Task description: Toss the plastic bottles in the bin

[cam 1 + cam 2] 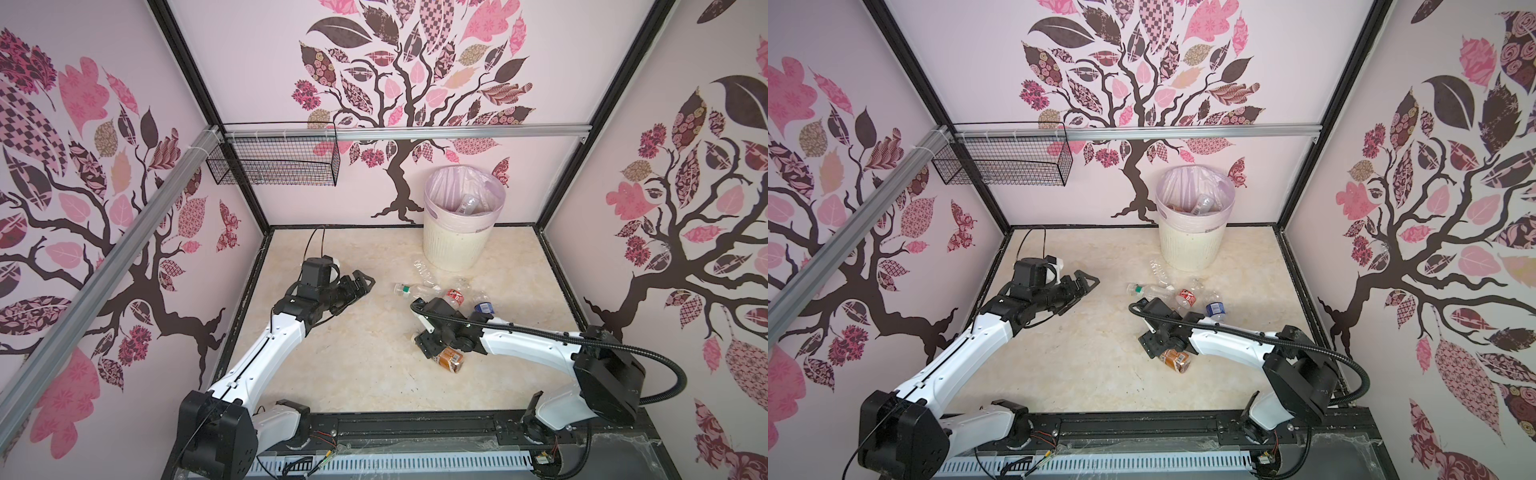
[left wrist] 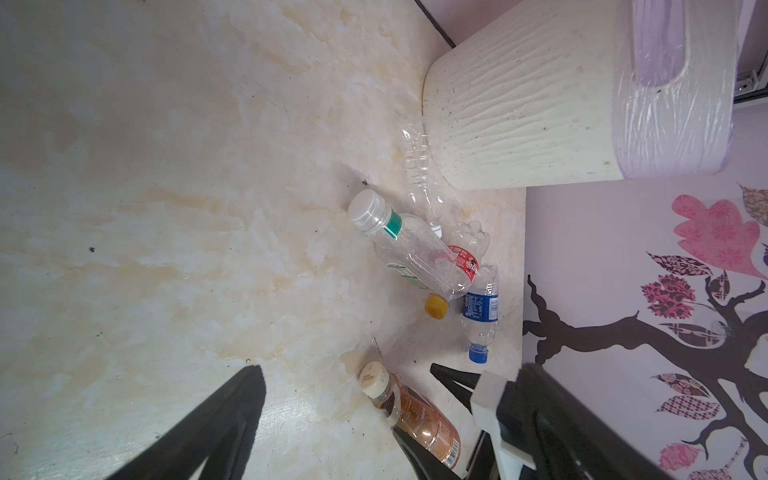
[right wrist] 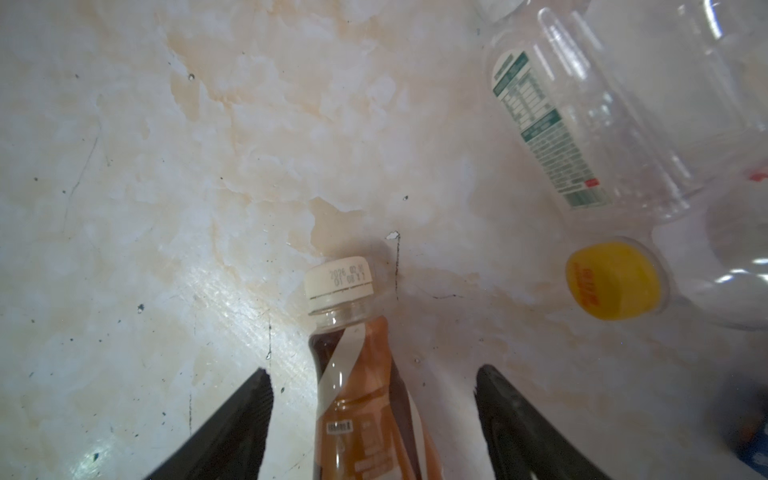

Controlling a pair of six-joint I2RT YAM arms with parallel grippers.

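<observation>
Cream marbled tabletop point(image 1: 332, 374) sits inside a booth whose walls carry a pink-and-brown tree pattern; a black wire basket point(image 1: 274, 162) hangs on the far rail at the left. At the back, right of centre, the bin point(image 1: 453, 245) stands upright against the wall. It is cream, ribbed and lined with a pale pink bag, and a clear bottle lies inside it. Five bottles lie on the table in front of it. A crushed clear bottle point(image 1: 424, 270) lies at the foot of the bin, touching it in the left wrist view. Next come a white-capped bottle point(image 1: 409, 289) with a green neck band, a red-labelled bottle point(image 1: 453, 297) with a yellow cap, and a blue-labelled bottle point(image 1: 483, 307), clustered close together. A brown-labelled bottle point(image 1: 451, 358) lies on its side nearer the front, apart from the cluster. The right claw point(image 3: 372, 372) is down at the table, straddling this bottle. Its fingers stand apart, one on each side of the body below the cream cap, and a gap shows on both sides. No contact is visible. The left claw point(image 1: 361, 282) hangs above the table at the left, fingers spread wide and holding nothing, well apart from every bottle.
</observation>
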